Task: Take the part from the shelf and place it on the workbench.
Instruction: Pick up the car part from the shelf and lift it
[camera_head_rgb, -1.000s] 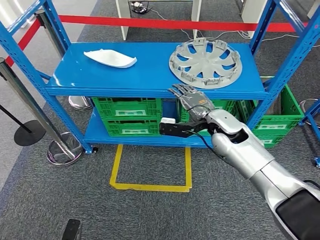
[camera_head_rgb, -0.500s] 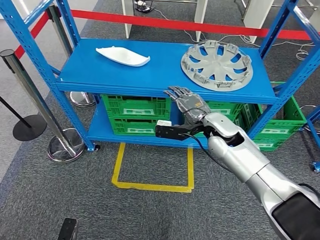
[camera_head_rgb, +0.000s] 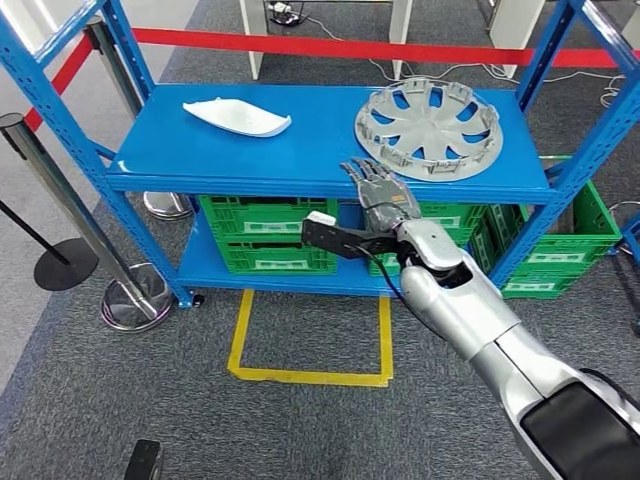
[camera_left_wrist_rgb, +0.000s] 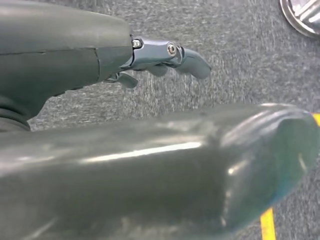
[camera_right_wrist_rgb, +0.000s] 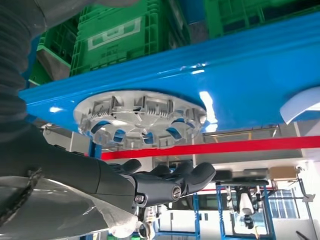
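Note:
A silver wheel cover (camera_head_rgb: 426, 128) lies flat on the right half of the blue top shelf (camera_head_rgb: 317, 150). A white curved part (camera_head_rgb: 238, 117) lies on the left half. My right hand (camera_head_rgb: 381, 195) is raised at the shelf's front edge, just short of the wheel cover, fingers stretched out and apart, holding nothing. In the right wrist view the wheel cover (camera_right_wrist_rgb: 139, 120) sits past the fingers (camera_right_wrist_rgb: 188, 177), apart from them, with the white part (camera_right_wrist_rgb: 302, 102) at the picture's edge. My left hand (camera_left_wrist_rgb: 151, 160) hangs over grey carpet, fingers loosely extended and empty.
Green crates (camera_head_rgb: 264, 235) fill the lower shelf. Blue uprights (camera_head_rgb: 64, 120) frame the rack on both sides. A stanchion with a steel base (camera_head_rgb: 136, 300) stands at the left, a red barrier belt (camera_head_rgb: 340, 45) runs behind, and a yellow floor outline (camera_head_rgb: 309, 375) lies in front.
The camera swayed slightly. My right hand has risen, so its fingertips now reach above the shelf's front edge, nearer the wheel cover. Both parts lie where they were.

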